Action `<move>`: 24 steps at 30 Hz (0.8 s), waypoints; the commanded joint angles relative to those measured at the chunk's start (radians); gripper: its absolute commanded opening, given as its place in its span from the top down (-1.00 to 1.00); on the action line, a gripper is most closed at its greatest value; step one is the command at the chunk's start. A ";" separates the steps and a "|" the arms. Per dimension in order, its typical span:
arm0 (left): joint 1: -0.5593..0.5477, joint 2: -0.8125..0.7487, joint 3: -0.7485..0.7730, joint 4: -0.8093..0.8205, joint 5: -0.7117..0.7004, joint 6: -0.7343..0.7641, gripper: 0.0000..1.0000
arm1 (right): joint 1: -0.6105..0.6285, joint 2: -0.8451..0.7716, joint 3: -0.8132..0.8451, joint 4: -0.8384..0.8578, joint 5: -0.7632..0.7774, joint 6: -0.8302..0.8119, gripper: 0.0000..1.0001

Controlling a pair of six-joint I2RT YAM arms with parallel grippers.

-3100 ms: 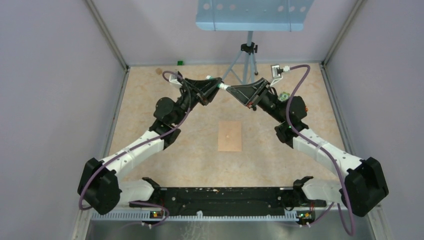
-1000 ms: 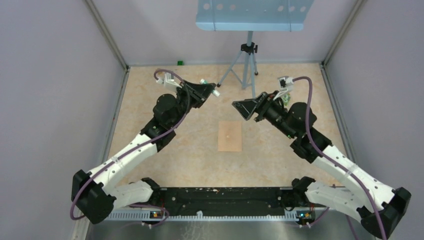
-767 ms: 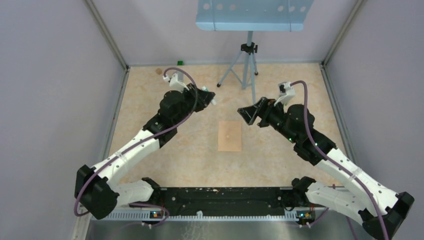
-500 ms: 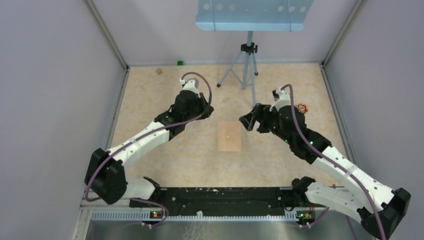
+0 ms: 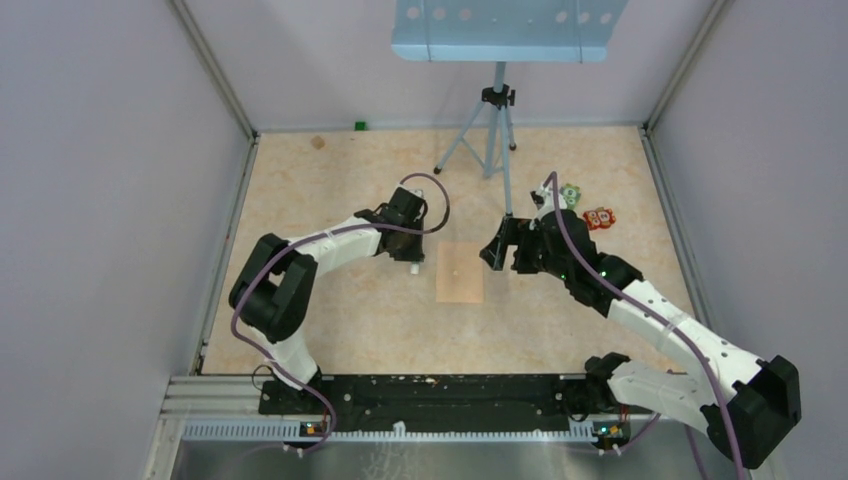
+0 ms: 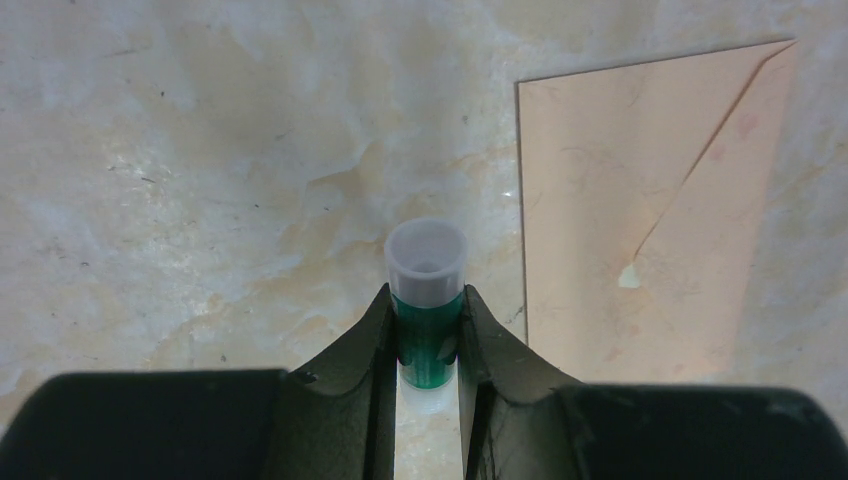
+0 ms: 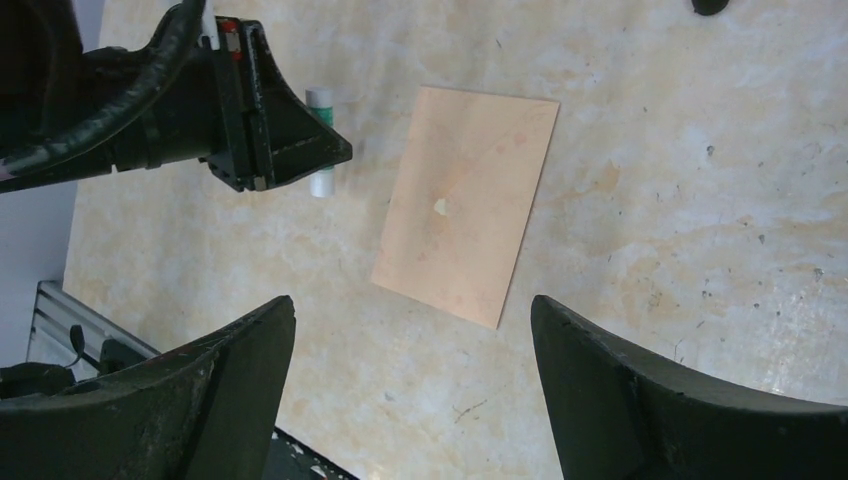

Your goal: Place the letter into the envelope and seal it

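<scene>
The pinkish-tan envelope (image 5: 460,272) lies flat at the table's middle, its flap down, with a small pale spot at the flap's tip (image 6: 629,277). The letter is out of view. My left gripper (image 5: 411,254) is low, just left of the envelope's left edge, shut on a green glue stick (image 6: 427,330) with a translucent white end (image 6: 426,262). The right wrist view shows that stick (image 7: 321,183) poking out beside the envelope (image 7: 465,215). My right gripper (image 5: 497,243) hovers at the envelope's upper right, open wide, with nothing between its fingers (image 7: 240,380).
A tripod (image 5: 490,130) stands at the back centre under a blue-grey panel (image 5: 500,30). Two small toy figures (image 5: 570,192) (image 5: 600,217) lie right of the right arm. A tiny green item (image 5: 359,125) sits at the back wall. Grey walls close in both sides.
Both arms have swung from the back of the table down toward the envelope. The left gripper kept its hold on the glue stick; the right gripper's jaws spread much wider.
</scene>
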 commanded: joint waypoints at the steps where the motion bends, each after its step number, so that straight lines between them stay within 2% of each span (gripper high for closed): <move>1: 0.004 0.039 0.049 -0.029 0.003 0.022 0.93 | -0.012 0.000 -0.012 0.029 -0.022 -0.009 -0.72; 5: 0.003 0.062 0.046 -0.027 -0.021 0.022 0.75 | -0.013 0.004 -0.017 0.038 -0.056 -0.006 -0.72; 12: 0.001 0.085 0.036 -0.014 -0.043 0.008 0.24 | -0.015 0.012 -0.021 0.048 -0.070 0.000 -0.73; 15: 0.000 0.086 0.031 -0.008 -0.051 0.008 0.08 | -0.015 0.014 -0.022 0.050 -0.072 0.002 -0.73; 24: 0.000 0.087 0.029 0.004 -0.044 0.008 0.03 | -0.015 0.015 -0.022 0.056 -0.078 0.006 -0.74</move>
